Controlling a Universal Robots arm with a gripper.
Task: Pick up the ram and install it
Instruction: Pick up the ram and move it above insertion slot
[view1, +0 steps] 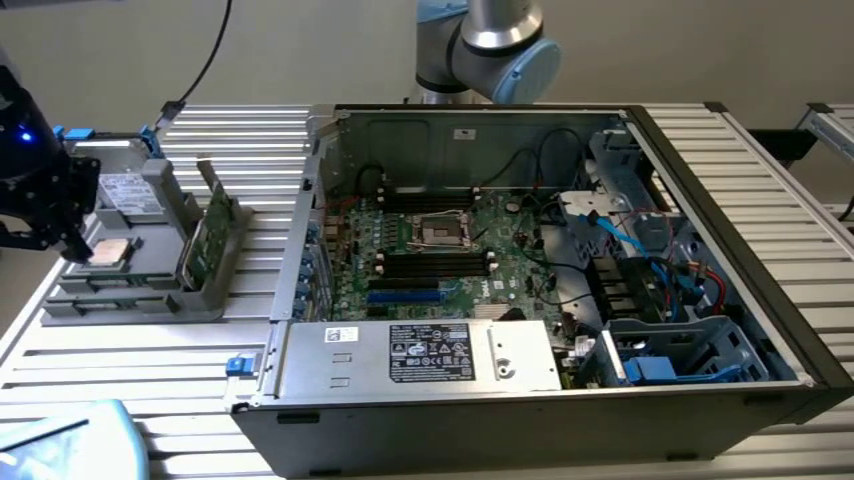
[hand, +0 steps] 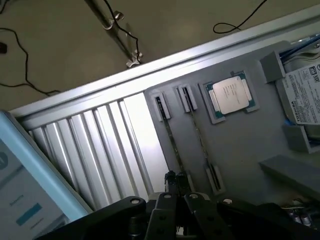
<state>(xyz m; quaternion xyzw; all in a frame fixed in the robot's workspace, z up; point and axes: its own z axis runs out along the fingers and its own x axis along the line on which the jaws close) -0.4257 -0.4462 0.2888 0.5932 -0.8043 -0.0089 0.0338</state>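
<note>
The ram (hand: 165, 135) is stood on edge in the gray tray (hand: 240, 145). The hand (hand: 176, 181) is clenched above the tray; the ram is not gripped. A square pinch and a straight lift are judged needed.

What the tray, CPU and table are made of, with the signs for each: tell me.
Tray: uniform matt grey with moulded slots; probably plastic.
CPU: bright silvery lid with printed text; likely metal.
Table: pale ribbed slats with a soft sheen; looks like aluminium.
</note>
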